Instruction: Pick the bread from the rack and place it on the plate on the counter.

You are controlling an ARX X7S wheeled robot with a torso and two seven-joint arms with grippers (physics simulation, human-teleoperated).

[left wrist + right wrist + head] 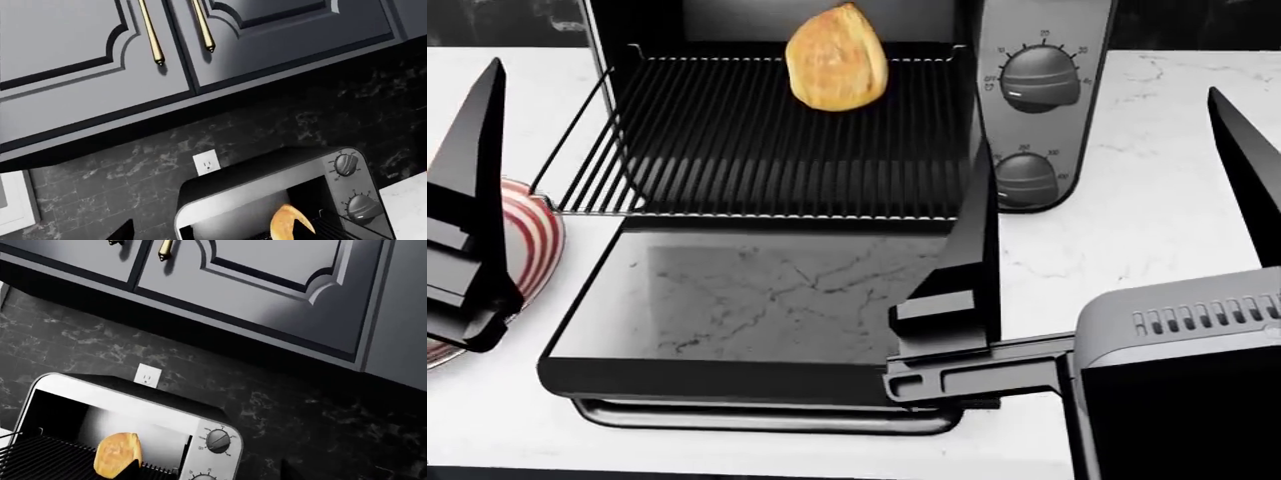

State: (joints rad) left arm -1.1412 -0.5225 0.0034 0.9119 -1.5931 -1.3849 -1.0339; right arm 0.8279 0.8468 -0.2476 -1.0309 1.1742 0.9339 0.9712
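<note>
Two grippers show in our head view, and neither holds anything. The right gripper (1114, 215) stands wide: one dark finger (968, 260) rises over the right edge of the lowered glass oven door (761, 300), the other (1248, 170) stands well apart from it over the white marble worktop (1134, 240). Of the left gripper (474, 230) we see only one tall dark finger, so we cannot tell how far its jaws are spread.

The bread (837, 57) sits on the rack (761, 150), toward the rack's back, beyond the right gripper and to its left, well apart from both grippers. It is a golden-brown roll, standing somewhat on end. The rack is drawn out of the toaster oven (1048, 100) above the open door. Two round knobs (1037, 78) sit on the oven's front panel, just beyond the right gripper's inner finger.

The plate (541, 235), with its red and white rim stripes, lies on the worktop directly under and behind the left gripper, which hides most of it.

From both wrist views we see the bread (288, 225) (117, 454) in the oven mouth, a wall outlet (206, 162) on the dark tiled backsplash, and grey upper cabinets (80, 40) with brass handles (150, 32).
</note>
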